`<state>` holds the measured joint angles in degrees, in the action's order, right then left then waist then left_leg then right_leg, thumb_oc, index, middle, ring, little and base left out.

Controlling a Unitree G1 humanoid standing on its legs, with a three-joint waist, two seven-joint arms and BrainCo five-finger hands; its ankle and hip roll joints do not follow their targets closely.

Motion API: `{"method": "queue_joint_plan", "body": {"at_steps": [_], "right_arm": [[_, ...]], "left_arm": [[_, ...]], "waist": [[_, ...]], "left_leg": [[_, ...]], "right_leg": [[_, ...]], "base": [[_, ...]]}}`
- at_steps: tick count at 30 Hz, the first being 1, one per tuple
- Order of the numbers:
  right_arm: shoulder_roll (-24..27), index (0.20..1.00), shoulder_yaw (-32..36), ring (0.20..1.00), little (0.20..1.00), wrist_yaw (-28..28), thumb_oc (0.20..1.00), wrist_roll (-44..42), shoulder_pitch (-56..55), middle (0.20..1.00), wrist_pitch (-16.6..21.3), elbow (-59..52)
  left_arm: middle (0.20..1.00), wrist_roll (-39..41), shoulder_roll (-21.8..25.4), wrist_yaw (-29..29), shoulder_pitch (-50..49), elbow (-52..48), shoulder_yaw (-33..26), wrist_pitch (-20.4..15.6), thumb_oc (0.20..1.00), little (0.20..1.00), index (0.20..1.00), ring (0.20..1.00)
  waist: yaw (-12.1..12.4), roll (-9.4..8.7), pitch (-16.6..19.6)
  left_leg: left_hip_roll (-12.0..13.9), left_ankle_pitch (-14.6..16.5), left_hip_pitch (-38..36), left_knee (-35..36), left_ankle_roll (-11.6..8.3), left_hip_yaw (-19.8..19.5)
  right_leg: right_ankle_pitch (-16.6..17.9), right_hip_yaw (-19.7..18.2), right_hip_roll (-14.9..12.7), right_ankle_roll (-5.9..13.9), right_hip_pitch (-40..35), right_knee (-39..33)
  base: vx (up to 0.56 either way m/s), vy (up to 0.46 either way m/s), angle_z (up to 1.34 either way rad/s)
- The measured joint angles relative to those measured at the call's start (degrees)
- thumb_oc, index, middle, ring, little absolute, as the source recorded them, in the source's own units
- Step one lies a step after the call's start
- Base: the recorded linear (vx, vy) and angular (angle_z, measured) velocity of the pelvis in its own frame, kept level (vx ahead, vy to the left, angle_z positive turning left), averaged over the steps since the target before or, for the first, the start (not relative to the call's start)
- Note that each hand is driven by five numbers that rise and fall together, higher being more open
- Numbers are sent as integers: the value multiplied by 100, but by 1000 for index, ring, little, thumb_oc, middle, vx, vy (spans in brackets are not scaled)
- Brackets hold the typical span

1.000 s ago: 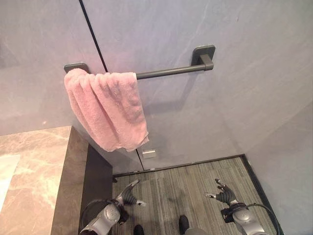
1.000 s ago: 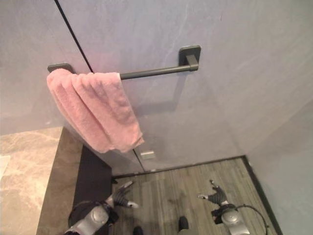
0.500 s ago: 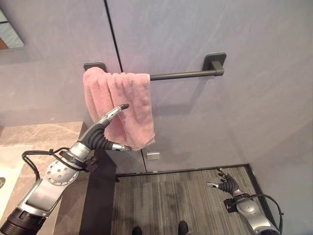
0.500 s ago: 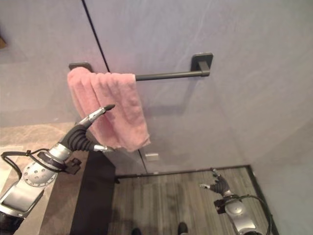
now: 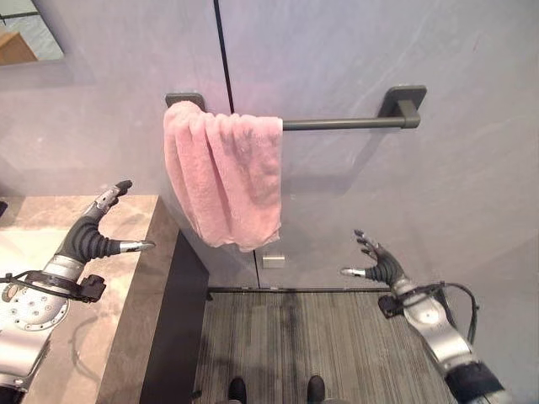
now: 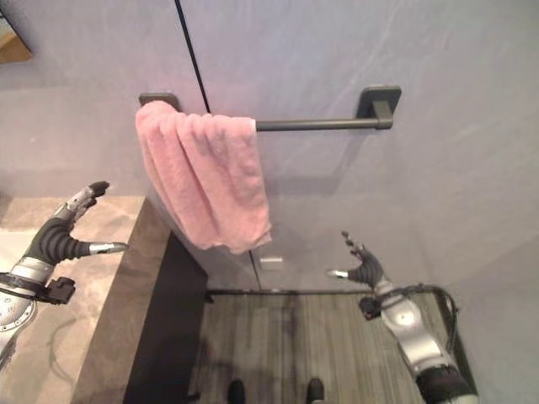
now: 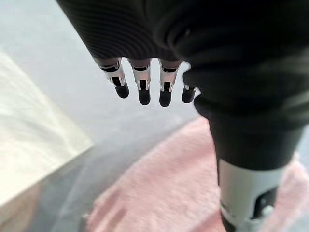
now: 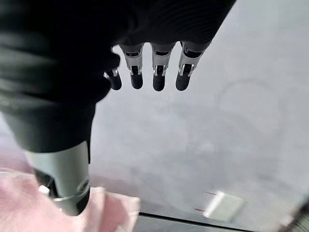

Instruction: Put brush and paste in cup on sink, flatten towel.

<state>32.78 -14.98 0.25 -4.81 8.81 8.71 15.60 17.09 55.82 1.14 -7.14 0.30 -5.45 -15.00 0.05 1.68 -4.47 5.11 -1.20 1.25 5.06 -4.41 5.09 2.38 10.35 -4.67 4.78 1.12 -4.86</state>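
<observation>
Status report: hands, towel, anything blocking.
Left hand open over the counter, holding nothing. Right hand open, low by the wall. Pink towel bunched at the rail's left end, untouched. Nothing blocking.

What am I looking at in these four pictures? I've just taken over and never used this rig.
You see through a humanoid robot's cameras. Two pictures come from its head, looking down at a grey wall; the other two come from its wrists, looking along each hand.

A bunched pink terry towel hangs at the left end of a dark metal towel bar. The left hand is raised over a beige marble counter, fingers straight, holding nothing. The right hand is open above the striped grey floor, also holding nothing. Neither hand touches the towel.
</observation>
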Motion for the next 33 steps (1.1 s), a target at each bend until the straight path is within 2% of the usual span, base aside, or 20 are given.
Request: {"method": "queue_joint_plan", "body": {"at_steps": [2,5,9,12,16,21,27,33], "right_arm": [[115,1000,-91,1000,1000,-11,1000,2,182,1000,-15,1],[205,1000,-218,1000,1000,-23,1000,-5,511,1000,-45,-8],[180,1000,-751,1000,1000,-24,1000,-58,1167,1000,-171,30],[166,1000,-917,1000,1000,-33,1000,-235,1548,1000,-233,50],[155,1000,-1192,1000,1000,-30,1000,-595,2026,1000,-279,149],[51,1000,-1638,1000,1000,-21,1000,-796,2665,1000,-291,190],[-100,1000,-1811,1000,1000,-23,1000,-1039,3043,1000,-292,271],[-151,1000,-1968,1000,1000,-11,1000,-1294,3140,1000,-293,273]], "left_arm": [[1000,-12,13,43,463,276,315,100,1000,1000,1000,1000],[1000,60,14,35,1092,500,754,118,1000,1000,1000,1000],[1000,333,17,20,1931,1008,1516,216,1000,1000,1000,1000],[1000,485,18,27,2386,1093,1622,274,1000,1000,1000,1000],[1000,674,172,69,3062,1535,2073,300,1000,1000,1000,1000],[1000,682,253,221,3713,2060,2377,304,1000,1000,1000,1000],[1000,674,246,282,4014,2157,2719,315,1000,1000,1000,1000],[1000,654,238,295,4300,2225,2934,338,1000,1000,1000,1000]], "waist": [[96,20,-12],[101,25,-18],[95,3,-38],[64,-72,-116],[67,-200,-297],[76,-279,-382],[72,-412,-522],[77,-471,-556]], "left_leg": [[-12,-2,39,0,2,-25],[-38,-55,230,0,8,-154],[-42,-63,309,-1,3,-149],[-43,-65,372,-1,1,-146],[-39,-67,401,-2,0,-126],[-44,-87,575,-2,4,-63],[-44,-107,711,-3,13,8],[-51,-107,734,-3,14,-22]], "right_leg": [[0,22,-10,0,23,0],[7,135,-34,6,154,0],[16,133,-37,4,235,1],[19,130,-38,1,295,1],[25,105,-36,-1,341,1],[84,36,-41,-7,553,1],[129,-33,-40,-16,717,1],[129,-36,-49,-16,714,1]], "base": [[-49,23,7],[-3,21,20],[-2,4,1],[0,0,0],[-5,13,-2],[0,21,-6],[12,17,-5],[18,9,4]]}}
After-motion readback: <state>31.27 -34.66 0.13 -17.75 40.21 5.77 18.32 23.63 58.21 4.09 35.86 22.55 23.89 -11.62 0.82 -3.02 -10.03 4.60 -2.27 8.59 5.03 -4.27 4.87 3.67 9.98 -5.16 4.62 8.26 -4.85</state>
